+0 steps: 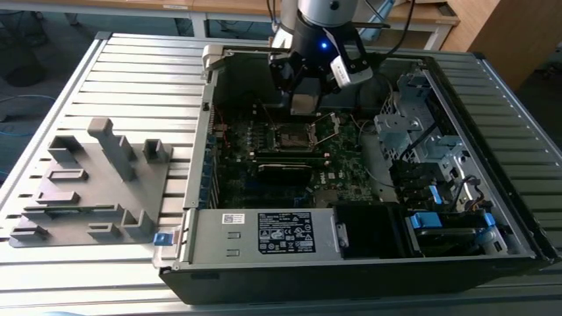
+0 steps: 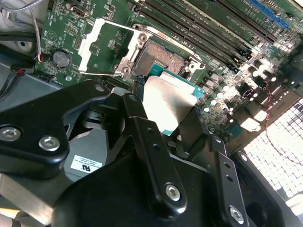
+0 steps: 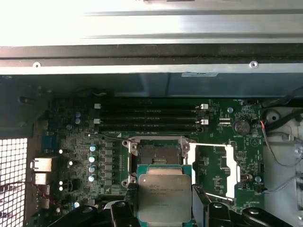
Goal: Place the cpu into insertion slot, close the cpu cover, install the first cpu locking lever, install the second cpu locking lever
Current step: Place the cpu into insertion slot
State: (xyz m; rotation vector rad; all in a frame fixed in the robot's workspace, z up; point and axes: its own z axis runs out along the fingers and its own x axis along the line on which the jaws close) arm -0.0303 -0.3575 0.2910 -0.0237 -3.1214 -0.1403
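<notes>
Cpu (image 3: 164,197) in gripper (image 3: 164,210), near insertion slot (image 3: 157,153), cover (image 3: 230,170) open

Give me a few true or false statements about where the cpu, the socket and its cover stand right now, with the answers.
1. The gripper grips the cpu. True.
2. The cpu sits in the insertion slot. False: the slot is empty, and the cpu is held clear of it.
3. The cpu cover is closed. False: it lies swung open beside the slot.
4. A grey fixture stands outside the computer case, on the exterior view's left. True.
</notes>
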